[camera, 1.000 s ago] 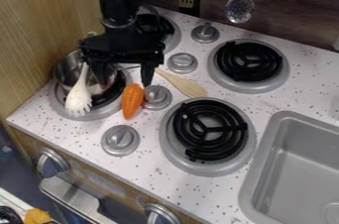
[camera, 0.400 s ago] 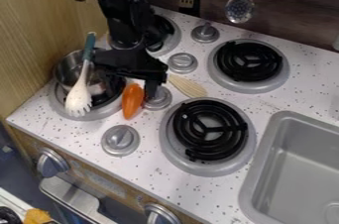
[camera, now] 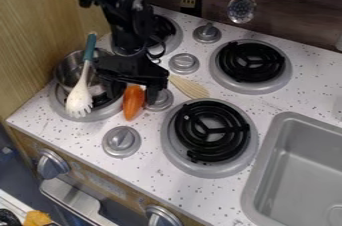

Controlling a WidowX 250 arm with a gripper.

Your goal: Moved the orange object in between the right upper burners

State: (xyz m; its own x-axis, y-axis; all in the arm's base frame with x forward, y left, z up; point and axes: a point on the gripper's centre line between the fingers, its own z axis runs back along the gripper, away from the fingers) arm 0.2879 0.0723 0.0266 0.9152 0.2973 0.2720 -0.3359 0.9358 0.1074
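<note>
Since the first frame, the gripper [camera: 134,95] has been lowered toward the orange object [camera: 133,108], which is set between the rim of the pot's burner [camera: 100,114] and a knob [camera: 161,104]. The jaws are held parted around its upper end; whether it is touched cannot be told.

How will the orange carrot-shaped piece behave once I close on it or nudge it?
The orange piece looks smooth and holds its shape, so it will probably stay stiff when squeezed. Its rounded sides suggest it could roll if pushed sideways. Since it tapers towards the near end, a grip there would likely be less secure.
</note>
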